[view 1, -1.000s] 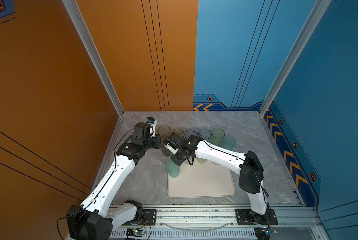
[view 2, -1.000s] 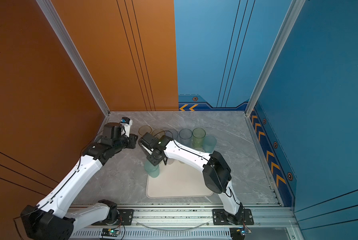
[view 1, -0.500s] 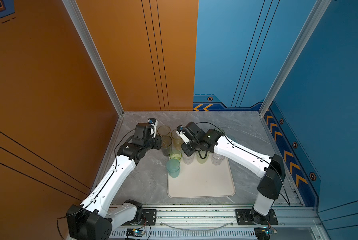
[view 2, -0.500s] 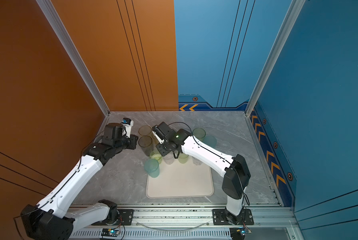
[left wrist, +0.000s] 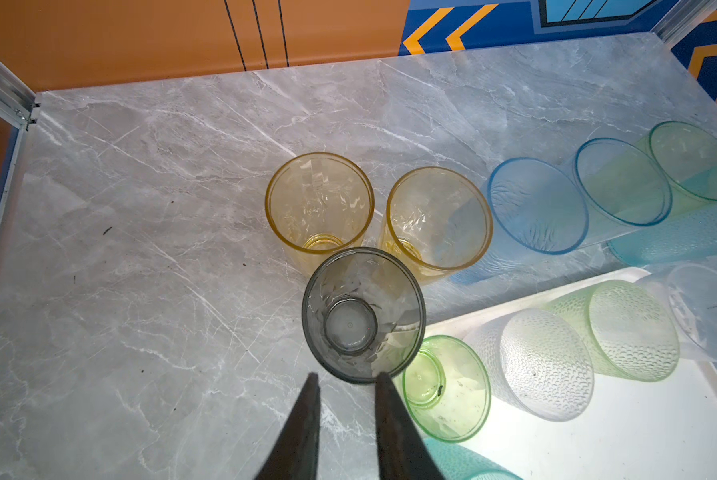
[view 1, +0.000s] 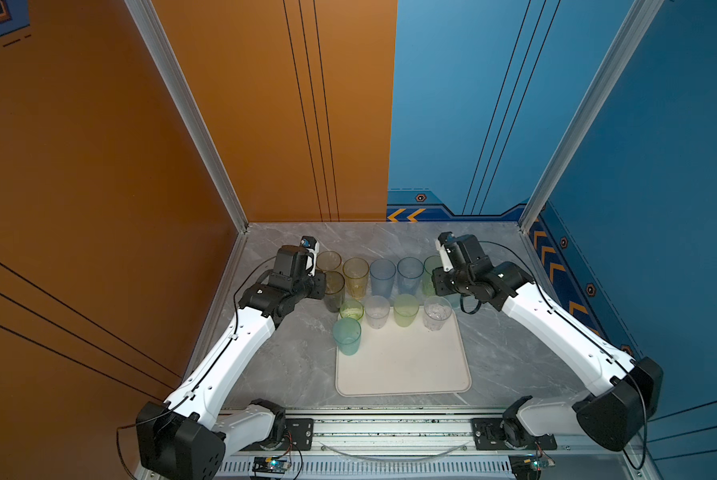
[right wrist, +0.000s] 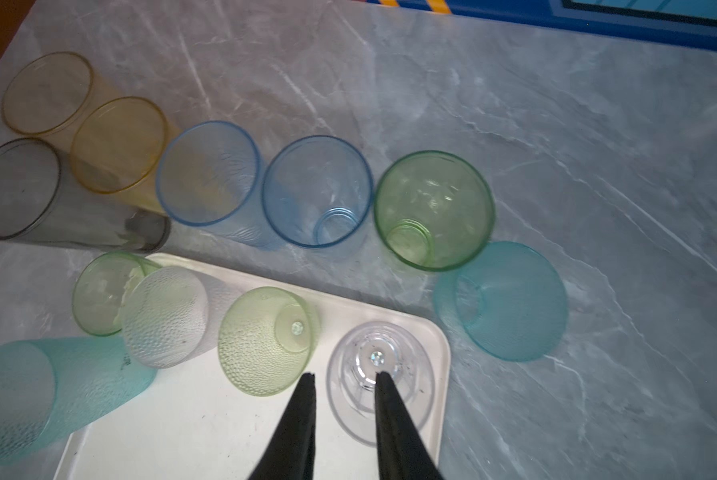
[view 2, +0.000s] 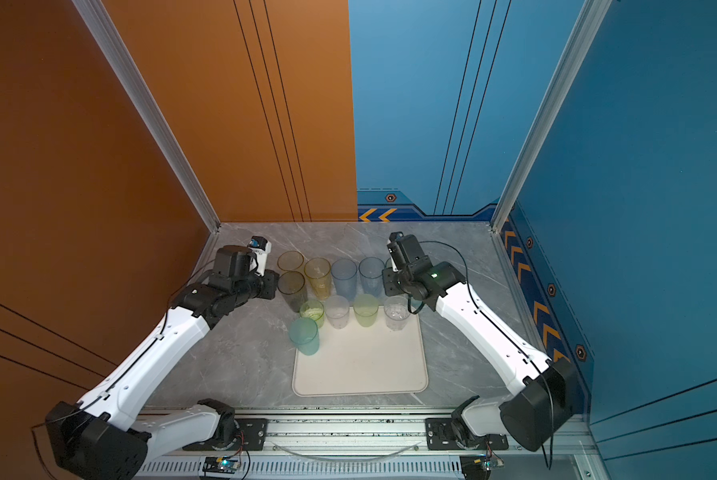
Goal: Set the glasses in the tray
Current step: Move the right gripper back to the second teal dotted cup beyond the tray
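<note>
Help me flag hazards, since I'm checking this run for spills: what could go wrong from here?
1. The left gripper's fingers sit narrowly parted beside the smoky grey glass, crowded against two yellow glasses; a misjudged close may topple neighbours.
2. The teal glass stands right at the tray's left edge; a nudge might tip it off.

The tray (right wrist: 207, 415) was plain cream-white on a grey table (right wrist: 598, 166) veined white like marble. Along the tray's far edge were a smooth lime glass (right wrist: 99, 299), a frosted dimpled glass (right wrist: 165, 322), a dimpled green glass (right wrist: 257, 345) and a clear glass (right wrist: 361, 357), with a dimpled teal glass (right wrist: 16, 395) at its corner. Beyond the tray stood yellow glasses (right wrist: 120, 143), a smoky grey glass (right wrist: 16, 187), blue glasses (right wrist: 317, 191), a deeper green glass (right wrist: 433, 210) and a second teal glass (right wrist: 510, 299).
</note>
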Available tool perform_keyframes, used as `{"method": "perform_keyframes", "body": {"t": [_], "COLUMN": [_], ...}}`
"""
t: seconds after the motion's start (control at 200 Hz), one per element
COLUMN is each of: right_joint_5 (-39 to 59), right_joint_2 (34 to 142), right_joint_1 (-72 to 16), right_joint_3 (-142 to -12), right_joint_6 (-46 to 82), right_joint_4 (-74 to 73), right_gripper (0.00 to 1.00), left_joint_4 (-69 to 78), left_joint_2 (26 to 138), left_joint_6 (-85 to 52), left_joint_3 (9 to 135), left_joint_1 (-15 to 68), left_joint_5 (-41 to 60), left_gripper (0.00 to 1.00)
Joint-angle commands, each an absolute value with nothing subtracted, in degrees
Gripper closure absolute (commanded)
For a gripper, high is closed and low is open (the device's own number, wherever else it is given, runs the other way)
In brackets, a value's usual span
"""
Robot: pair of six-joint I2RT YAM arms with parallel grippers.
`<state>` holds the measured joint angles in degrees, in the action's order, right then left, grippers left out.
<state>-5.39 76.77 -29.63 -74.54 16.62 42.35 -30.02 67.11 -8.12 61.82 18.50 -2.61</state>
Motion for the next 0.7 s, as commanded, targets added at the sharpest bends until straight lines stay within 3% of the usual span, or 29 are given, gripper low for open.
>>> {"method": "perform_keyframes", "body": {"t": [0.0,0.376,0.696], "right_joint_5": [-7.11,-3.73,1.57], "right_joint_2": [73.36,74.16,83.79], "right_joint_1": [-25.15,-7.47,-4.39], "right_joint_3": [-71.43,-69.11,-72.43], "right_joint_6": [19.50,18.09,16.40], "right_joint_4": [42.74,46.26,45.01], "right_gripper": [0.78,0.83,0.84], "left_joint_4": [-31.03,-30.94,-30.94], "left_joint_2": [67.39,69.58,70.40], "left_joint_6": [-7.03,-6.69,-6.96], "left_joint_3": [63.46,62.67,62.53], "left_joint_1": [18.98,18.38,17.76], "left_joint_5": [-3.87,-4.80,-3.96], "left_gripper": [0.75,0.75,0.75]}}
